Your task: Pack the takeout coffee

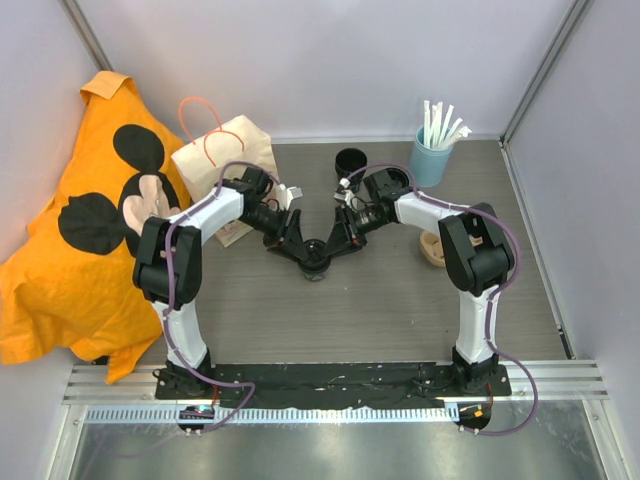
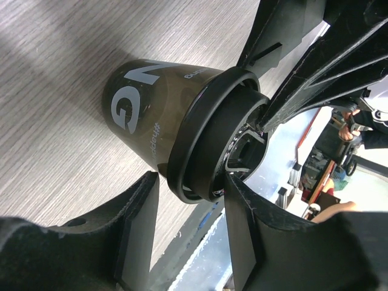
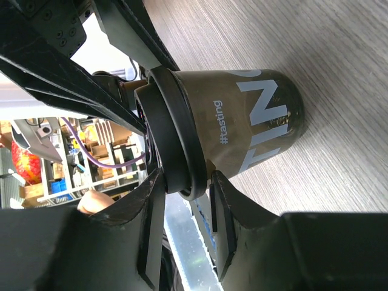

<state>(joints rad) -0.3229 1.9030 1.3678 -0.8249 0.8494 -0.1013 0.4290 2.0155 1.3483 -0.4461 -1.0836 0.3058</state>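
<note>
1. Over at the left hand, the fingers straddle the rim, one outside, one in the mouth; gripping or not, I cannot tell.
2. Centre: the takeout coffee stands on the desk, nearly buried under both hands from above.
3. And the right hand, fingers narrowed, pinches that same rim.

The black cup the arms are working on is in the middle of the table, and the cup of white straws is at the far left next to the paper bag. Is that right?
Not quite. The light blue cup of white straws stands at the far right, across the table from the paper bag at the far left, as the top external view shows. The rest holds: the black cup is mid-table.
</note>
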